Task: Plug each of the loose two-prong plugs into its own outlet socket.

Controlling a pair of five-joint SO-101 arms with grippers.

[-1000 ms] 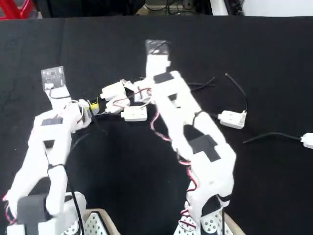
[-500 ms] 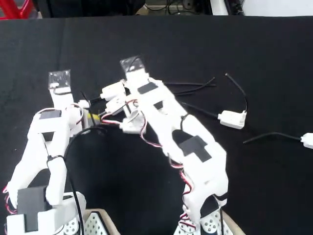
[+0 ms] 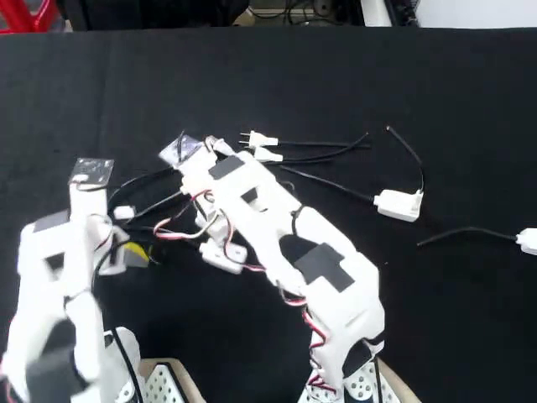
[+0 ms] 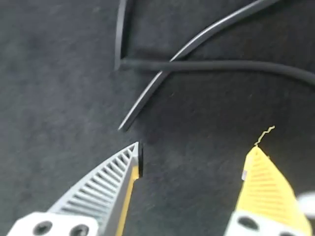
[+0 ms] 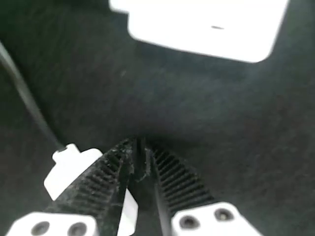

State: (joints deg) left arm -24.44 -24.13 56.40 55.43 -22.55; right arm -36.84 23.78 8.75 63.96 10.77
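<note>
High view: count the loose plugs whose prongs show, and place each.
2. One plug lies near the middle of the table. The second plug lies beside it, nearer the arms. Their cables trail right. More may be hidden beneath the arms.

- Outlet socket (image 3: 398, 204): small white block lying flat on the black cloth, with a thin black lead curling away behind it.
- Two-prong plugs (image 3: 256, 138) (image 3: 268, 154): white, side by side, well left of that socket and farther back. Prongs point left, black cables run right.
- Second socket (image 3: 223, 254): white block, farther left and nearer.
</note>
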